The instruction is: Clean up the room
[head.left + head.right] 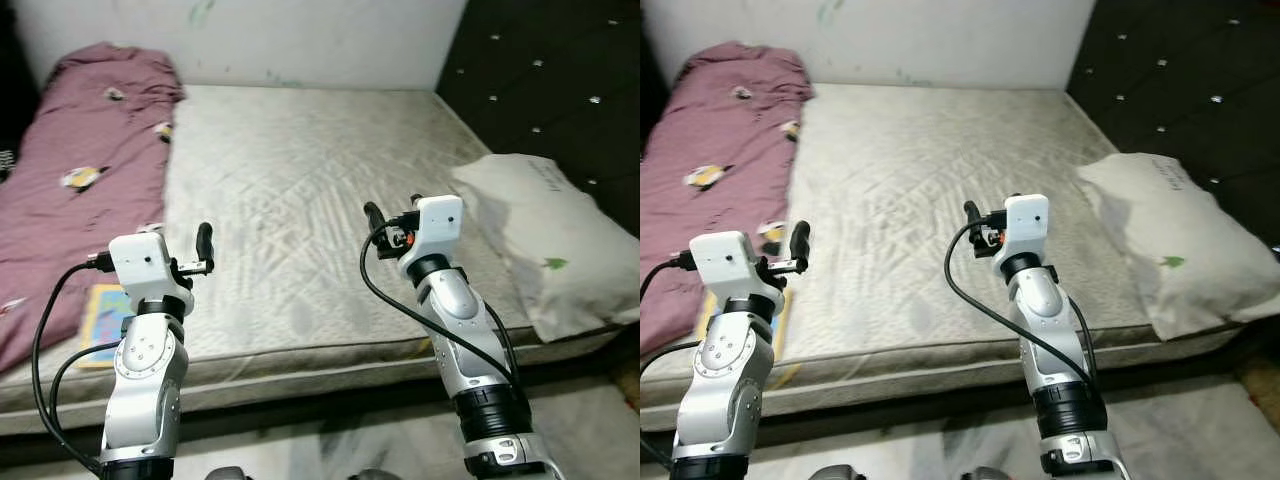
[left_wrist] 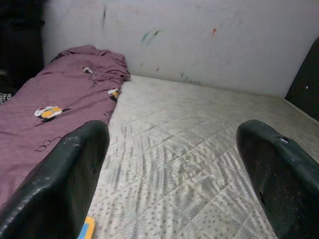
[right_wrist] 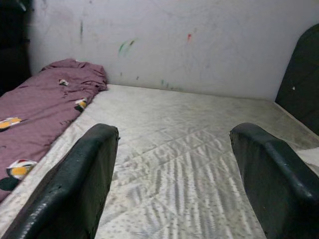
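Left pincer (image 1: 204, 245): raised over the near edge of the bed, towards its left side; black fingers (image 2: 65, 184) spread wide, nothing between them.

Right pincer (image 1: 372, 218): raised over the near edge of the bed, right of centre; fingers (image 3: 75, 184) likewise wide apart and empty.

Book (image 1: 103, 318): flat, blue and yellow cover, lying on the near left part of the mattress beside the left arm, its far edge just beside the blanket.

Mattress (image 1: 300, 190): bare, pale grey quilted pattern, running from the near edge back to the wall.

Pillow (image 1: 545, 240): white with a small green mark, lying at the right side of the mattress, its near corner overhanging the mattress edge, against the headboard.

Blanket (image 1: 80, 170): mauve with small printed figures, rumpled, lying along the left side of the mattress from the near part to the far corner.

Headboard (image 1: 560, 80): dark, tufted with studs, along the right side.

Wall (image 2: 199, 40): white, with faint coloured marks, behind the bed.
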